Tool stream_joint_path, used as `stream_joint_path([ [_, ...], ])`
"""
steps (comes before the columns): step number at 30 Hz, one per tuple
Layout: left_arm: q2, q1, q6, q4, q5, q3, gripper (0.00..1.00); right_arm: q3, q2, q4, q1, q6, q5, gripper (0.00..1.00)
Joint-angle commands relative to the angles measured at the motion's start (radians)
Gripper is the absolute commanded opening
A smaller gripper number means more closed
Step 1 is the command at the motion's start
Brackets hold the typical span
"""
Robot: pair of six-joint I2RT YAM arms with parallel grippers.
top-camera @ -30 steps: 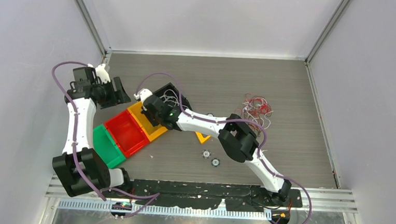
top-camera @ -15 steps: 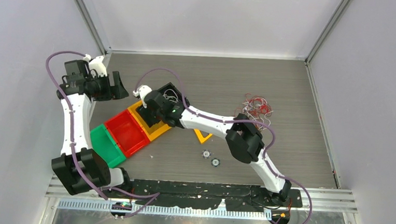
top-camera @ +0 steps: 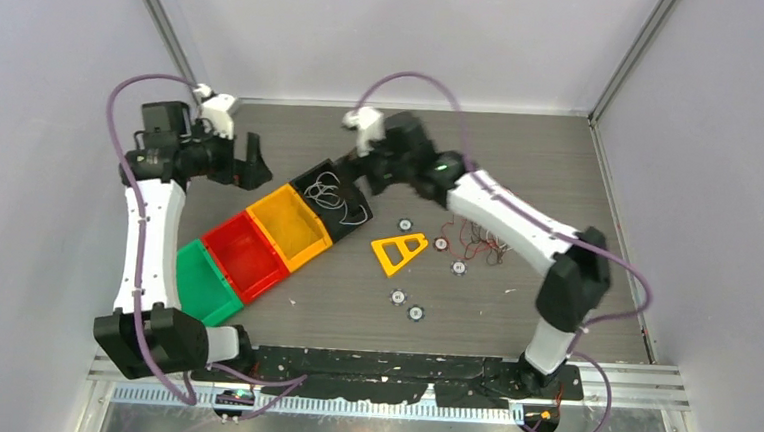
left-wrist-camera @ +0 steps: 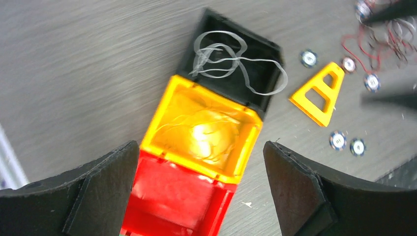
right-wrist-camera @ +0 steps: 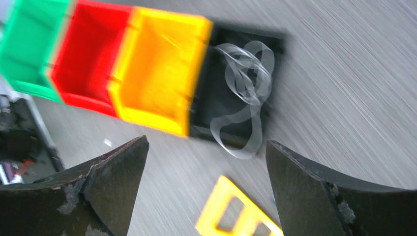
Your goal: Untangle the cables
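Thin white cables (top-camera: 331, 194) lie curled in the black bin (top-camera: 305, 178); in the left wrist view the white cables (left-wrist-camera: 231, 59) loop over the bin's rim, as the white cables (right-wrist-camera: 246, 88) also do in the right wrist view. A loose tangle of red and dark cables (top-camera: 479, 242) lies on the table under my right forearm. Faint yellow strands (left-wrist-camera: 206, 130) rest in the yellow bin (left-wrist-camera: 162, 118). My left gripper (top-camera: 251, 163) hangs open above the bins, as seen at the left gripper (left-wrist-camera: 201, 187). My right gripper (top-camera: 368, 178) is open and empty beside the black bin, as seen at the right gripper (right-wrist-camera: 206, 187).
Yellow bin (top-camera: 292, 226), red bin (top-camera: 245, 256) and green bin (top-camera: 204, 280) stand in a diagonal row with the black one. A yellow triangular piece (top-camera: 399, 249) and several small round discs (top-camera: 405, 223) lie mid-table. Walls close the left, back and right.
My right gripper opened, rose and swung back-right off the bins, leaving white cables in the black bin. My left gripper opened wider and shifted slightly back.
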Motion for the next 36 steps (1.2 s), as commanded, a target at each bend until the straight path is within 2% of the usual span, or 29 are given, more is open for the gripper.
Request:
stream_joint_path([
  [1, -0.083, -0.215, 0.065, 0.065, -0.021, -0.048, 1.0, -0.223, -0.215, -0.158, -0.289, -0.083, -0.161, 0.95],
  [5, -0.045, -0.476, 0.018, 0.203, -0.047, -0.102, 1.0, -0.361, -0.304, -0.276, -0.517, -0.213, -0.108, 0.97],
  [8, 0.09, -0.65, -0.053, 0.284, -0.029, -0.048, 0.96, -0.41, -0.292, -0.328, -0.663, -0.294, -0.082, 0.99],
  [11, 0.247, -0.766, -0.137, 0.365, -0.016, 0.047, 0.89, -0.442, -0.238, -0.333, -0.718, -0.354, -0.065, 0.97],
  [15, 0.454, -0.844, -0.282, 0.52, 0.027, 0.156, 0.84, -0.437, -0.129, -0.308, -0.739, -0.361, -0.064, 0.93],
  [19, 0.633, -0.88, -0.397, 0.623, 0.039, 0.256, 0.84, -0.418, -0.037, -0.292, -0.75, -0.364, -0.083, 0.76],
  [22, 0.741, -0.904, -0.443, 0.665, 0.025, 0.323, 0.85, -0.411, -0.013, -0.293, -0.762, -0.366, -0.112, 0.53],
  [26, 0.866, -0.928, -0.509, 0.691, -0.017, 0.392, 0.85, -0.413, -0.014, -0.307, -0.786, -0.376, -0.156, 0.33],
  [36, 1.071, -0.966, -0.663, 0.773, -0.011, 0.517, 0.77, -0.423, -0.074, -0.359, -0.809, -0.395, -0.291, 0.09],
])
